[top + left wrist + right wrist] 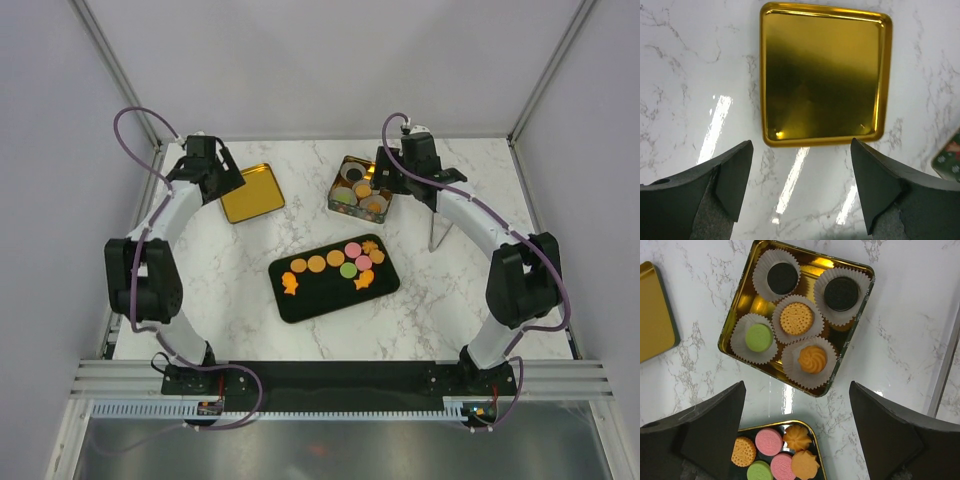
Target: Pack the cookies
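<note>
Five cookies are seated in liners in the gold tin, roughly ten are left on the black tray on the tabletop, both arms' jaws held wide open, empty.

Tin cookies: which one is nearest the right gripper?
The orange swirl cookie, in the liner at the tin edge facing the right gripper. The green cookie, round orange cookie and two dark cookies sit farther back.

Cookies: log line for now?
tin: five cookies in | black tray: more waiting | left fingers open near gold lid | right fingers open near tin
</note>
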`<state>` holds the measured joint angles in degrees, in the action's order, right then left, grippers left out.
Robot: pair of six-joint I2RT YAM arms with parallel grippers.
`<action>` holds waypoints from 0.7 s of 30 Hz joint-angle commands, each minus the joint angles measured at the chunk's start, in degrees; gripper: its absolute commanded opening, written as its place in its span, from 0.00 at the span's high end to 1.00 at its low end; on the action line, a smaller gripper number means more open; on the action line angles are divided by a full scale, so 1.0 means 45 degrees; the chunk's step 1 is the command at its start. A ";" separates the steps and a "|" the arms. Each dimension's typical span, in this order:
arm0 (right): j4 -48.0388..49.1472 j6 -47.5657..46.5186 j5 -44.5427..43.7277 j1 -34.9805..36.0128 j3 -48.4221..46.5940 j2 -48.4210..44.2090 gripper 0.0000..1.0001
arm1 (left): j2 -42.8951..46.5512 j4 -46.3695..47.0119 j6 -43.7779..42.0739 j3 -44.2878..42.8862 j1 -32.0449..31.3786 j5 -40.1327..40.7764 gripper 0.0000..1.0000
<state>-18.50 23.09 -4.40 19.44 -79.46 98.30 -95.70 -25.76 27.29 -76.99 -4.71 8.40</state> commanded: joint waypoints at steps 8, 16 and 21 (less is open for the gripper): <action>0.0635 -0.0424 0.0959 0.0035 0.0373 -0.0789 0.08 | -0.3964 0.0626 -0.0186 -0.2168 0.1550 -0.1494 0.16; 0.0752 -0.0444 0.1269 0.0054 0.0587 -0.0907 0.08 | -0.5099 0.0860 -0.0497 -0.2442 0.2042 -0.2764 0.19; 0.0811 -0.0424 0.1408 0.0055 0.0607 -0.0868 0.08 | -0.5587 0.0998 -0.0459 -0.2578 0.2082 -0.3078 0.28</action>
<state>-17.10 22.04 0.49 19.40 -77.23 96.25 -119.48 -23.64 26.83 -86.17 4.80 -2.83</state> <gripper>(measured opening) 0.924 0.736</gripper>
